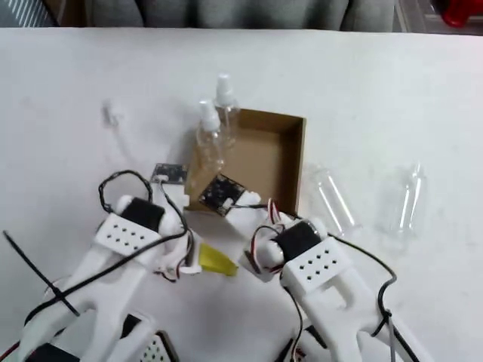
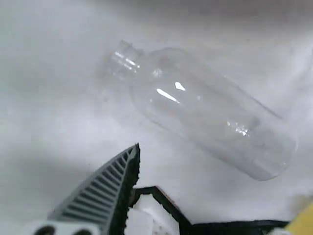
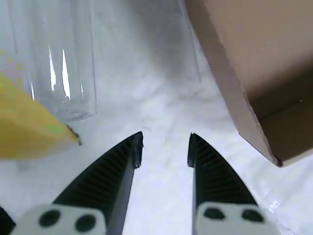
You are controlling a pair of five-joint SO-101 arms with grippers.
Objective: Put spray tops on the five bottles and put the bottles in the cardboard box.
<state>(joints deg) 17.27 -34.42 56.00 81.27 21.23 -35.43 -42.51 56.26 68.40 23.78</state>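
From above, the cardboard box point(image 1: 264, 162) sits open at mid-table point(image 1: 377, 83). A first capped bottle point(image 1: 224, 105) stands at the box's far left corner and a second capped bottle point(image 1: 210, 136) stands along its left side. Right of the box, the near bare bottle point(image 1: 332, 197) lies just beside the wall. The far bare bottle point(image 1: 411, 197) lies well apart from it, with open white surface between. A loose spray top point(image 1: 113, 115) lies well left of the box. The left arm point(image 1: 128, 230) and right arm point(image 1: 309, 260) crowd the box's near edge, with a yellow piece point(image 1: 217, 260) between them.

At the left wrist, a lying bottle point(image 2: 195, 122) rests on its side with its neck uncapped. The left gripper point(image 2: 128, 169) shows one ribbed finger, apart from the bottle. I cannot tell its spread.

At the right wrist, the right gripper point(image 3: 165, 144) is narrowly parted and empty over bare table. It sits in the lane between the box wall and a clear bottle point(image 3: 54, 58).
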